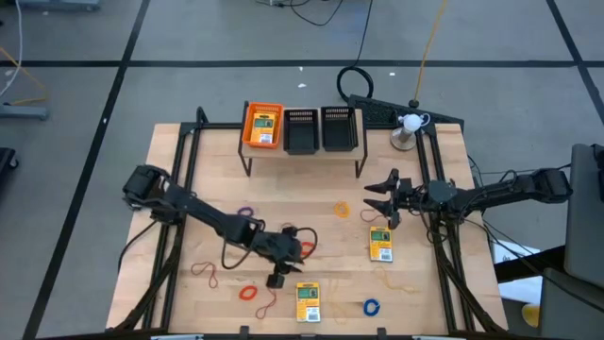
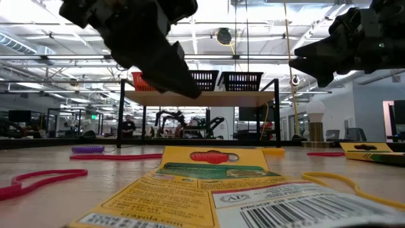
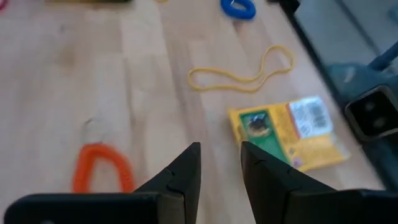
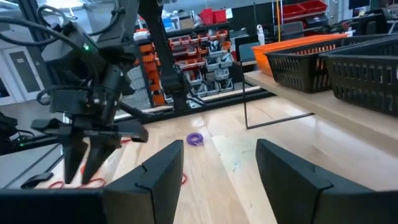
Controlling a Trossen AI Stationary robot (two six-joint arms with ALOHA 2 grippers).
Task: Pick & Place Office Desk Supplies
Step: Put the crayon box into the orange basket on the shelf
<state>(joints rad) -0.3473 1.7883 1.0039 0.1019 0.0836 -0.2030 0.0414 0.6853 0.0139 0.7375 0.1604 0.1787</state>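
Hovering left gripper [image 1: 279, 276] empty, card box [image 1: 308, 301] just beside

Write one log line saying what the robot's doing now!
left gripper: open, empty, above table | right gripper: open, empty, waiting | card box: in orange bin

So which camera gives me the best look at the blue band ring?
The high view: the blue band ring lies whole on the table, right of the front card box. The left wrist view clips it at the frame edge; low and right wrist views miss it.
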